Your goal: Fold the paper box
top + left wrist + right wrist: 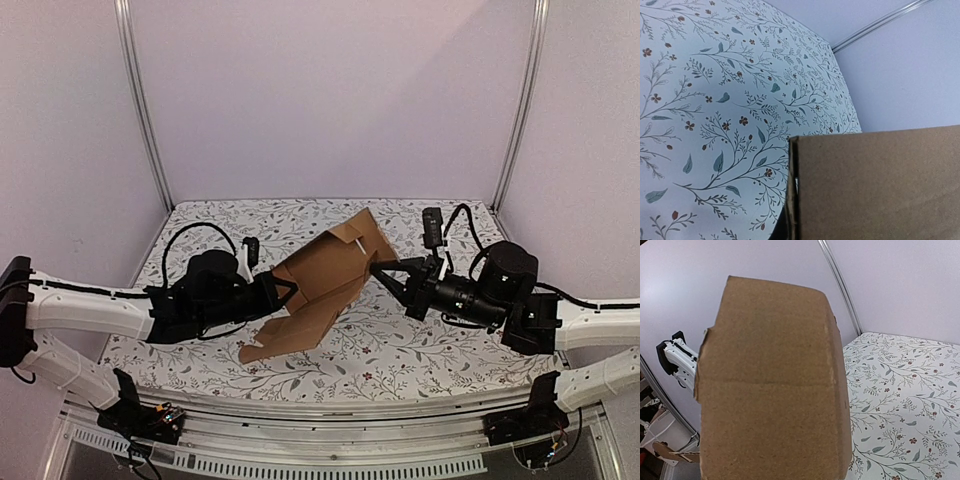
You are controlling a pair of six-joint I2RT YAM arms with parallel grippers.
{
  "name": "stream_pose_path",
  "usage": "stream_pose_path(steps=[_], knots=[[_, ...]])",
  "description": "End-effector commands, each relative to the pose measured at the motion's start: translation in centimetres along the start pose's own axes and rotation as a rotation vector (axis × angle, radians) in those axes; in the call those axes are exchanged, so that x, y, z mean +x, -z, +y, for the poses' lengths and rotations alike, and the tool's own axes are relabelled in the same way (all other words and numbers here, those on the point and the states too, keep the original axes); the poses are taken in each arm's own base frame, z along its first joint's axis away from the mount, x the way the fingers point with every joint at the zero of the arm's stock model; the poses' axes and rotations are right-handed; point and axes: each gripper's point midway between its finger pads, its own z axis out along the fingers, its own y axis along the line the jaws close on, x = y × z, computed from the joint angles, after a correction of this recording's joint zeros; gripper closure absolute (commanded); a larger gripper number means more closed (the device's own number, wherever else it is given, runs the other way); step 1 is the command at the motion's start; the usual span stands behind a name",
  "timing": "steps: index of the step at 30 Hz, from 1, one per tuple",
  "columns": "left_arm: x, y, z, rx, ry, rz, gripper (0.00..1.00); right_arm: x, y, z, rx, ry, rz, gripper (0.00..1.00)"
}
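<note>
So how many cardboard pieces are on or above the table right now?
1: the paper box, partly folded, held up above the table between the left gripper and the right gripper. Anything under it would be hidden.

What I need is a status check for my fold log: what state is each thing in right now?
box: partly folded, panels raised, near flap hanging above the table
left tool: shut on the box's left edge
right tool: shut on the box's right side
</note>
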Motion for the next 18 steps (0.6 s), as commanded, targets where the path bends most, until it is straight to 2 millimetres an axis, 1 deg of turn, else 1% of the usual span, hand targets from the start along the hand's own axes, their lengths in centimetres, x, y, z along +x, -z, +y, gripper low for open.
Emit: stream_pose_path(steps=[1,5,7,13,18], knots=[[-0.7,0.5,-0.7,0.044,0.003,-0.012,1.00,-1.2,-0.6,0.0,0.040,0.015,-0.047,1.00],[-0.8,0.5,-1.2,0.063,-0.024,-0.014,1.00,-1.1,-1.1,0.2,0.042,0.013,-0.039,1.00],[-0.9,0.5,-1.3,0.065,-0.049,-0.017,1.00,-0.6,-1.5,0.2,0.051,0.012,-0.013,1.00],[-1.2,0.4,-1.2,0.039,-0.114,-0.017,1.00,1.9,-2.3,-0.5,0.102,0.036,0.102,1.00],[-1.9,0.6,-1.2,0.036,-0.129,-0.028,1.00,4.5,-1.5,-2.1,0.192,0.082,0.216,1.00]])
